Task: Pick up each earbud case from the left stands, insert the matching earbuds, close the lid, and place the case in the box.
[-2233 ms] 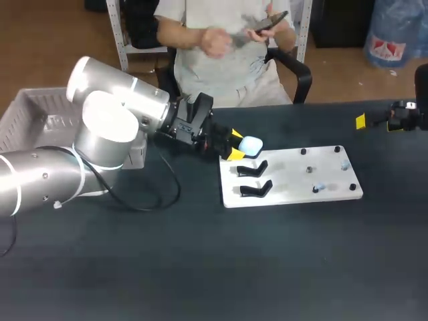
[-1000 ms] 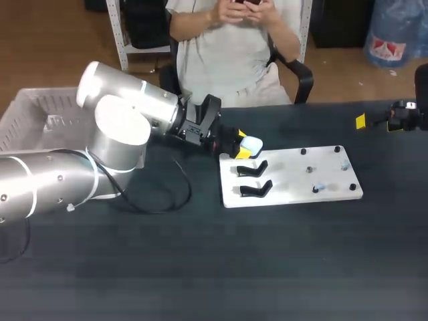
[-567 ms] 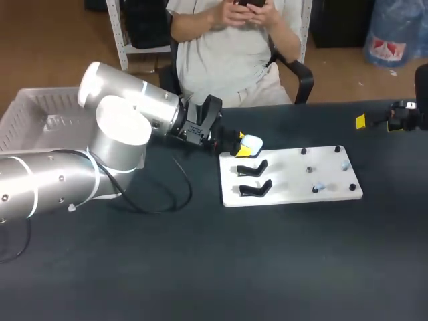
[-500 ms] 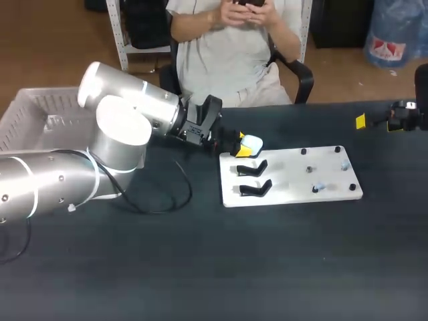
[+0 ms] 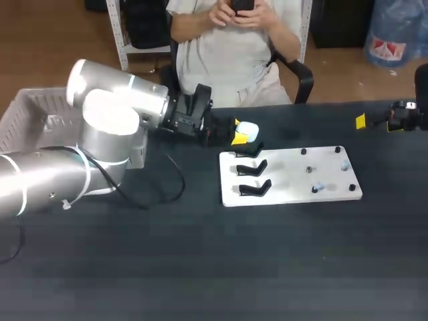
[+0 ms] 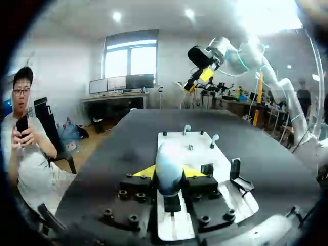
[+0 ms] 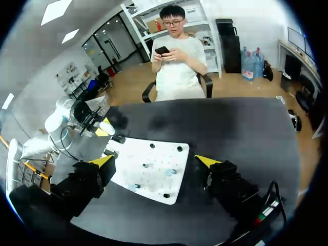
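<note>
L hand [image 5: 239, 132] horiz., pinching earbud case [image 5: 249, 130] near stands [image 5: 254, 168]; R hand [image 7: 155, 161] splayed.

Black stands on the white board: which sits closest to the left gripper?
The rearmost black stand, below the left gripper holding the pale blue earbud case; the other two sit nearer the robot.

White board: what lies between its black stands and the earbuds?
Between the black stands and the earbuds: mostly bare white board and one small black peg, seen in the head view.
</note>
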Controlling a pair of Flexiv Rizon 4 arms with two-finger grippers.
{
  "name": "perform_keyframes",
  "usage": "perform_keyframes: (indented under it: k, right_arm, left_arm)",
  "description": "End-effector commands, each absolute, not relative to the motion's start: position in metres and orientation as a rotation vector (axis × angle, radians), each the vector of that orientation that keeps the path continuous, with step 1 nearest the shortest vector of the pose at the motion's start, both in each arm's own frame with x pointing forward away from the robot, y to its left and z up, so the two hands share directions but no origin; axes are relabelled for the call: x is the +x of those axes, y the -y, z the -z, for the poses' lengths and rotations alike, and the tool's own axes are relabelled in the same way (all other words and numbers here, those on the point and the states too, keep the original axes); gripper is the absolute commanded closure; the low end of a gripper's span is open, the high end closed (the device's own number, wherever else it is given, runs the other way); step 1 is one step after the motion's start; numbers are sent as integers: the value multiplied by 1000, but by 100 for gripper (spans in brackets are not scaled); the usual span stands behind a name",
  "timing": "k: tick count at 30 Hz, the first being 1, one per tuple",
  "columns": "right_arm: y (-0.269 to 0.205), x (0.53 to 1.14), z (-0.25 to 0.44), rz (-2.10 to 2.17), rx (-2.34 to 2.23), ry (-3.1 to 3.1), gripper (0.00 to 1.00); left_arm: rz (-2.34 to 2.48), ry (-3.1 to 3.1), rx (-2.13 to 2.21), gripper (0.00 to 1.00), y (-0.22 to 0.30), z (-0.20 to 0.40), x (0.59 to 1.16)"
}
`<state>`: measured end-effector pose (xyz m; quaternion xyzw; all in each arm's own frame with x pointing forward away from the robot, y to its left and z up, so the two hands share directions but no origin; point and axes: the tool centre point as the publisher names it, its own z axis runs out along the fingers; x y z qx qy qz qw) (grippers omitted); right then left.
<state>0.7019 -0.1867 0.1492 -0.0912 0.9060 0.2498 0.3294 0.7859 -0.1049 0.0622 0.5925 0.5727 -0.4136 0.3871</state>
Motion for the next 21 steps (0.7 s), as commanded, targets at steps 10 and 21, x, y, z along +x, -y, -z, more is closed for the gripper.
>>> perform_keyframes:
  k: [10,21]
  right_arm:
    - [187,702,-150,-652,-239,-2372,0]
    - [187,702,-150,-652,-239,-2372,0]
  left_arm:
    - [1053,-1335,1298,100,97,-120,714]
    - [1051,-1268,1262,100,91,-142,704]
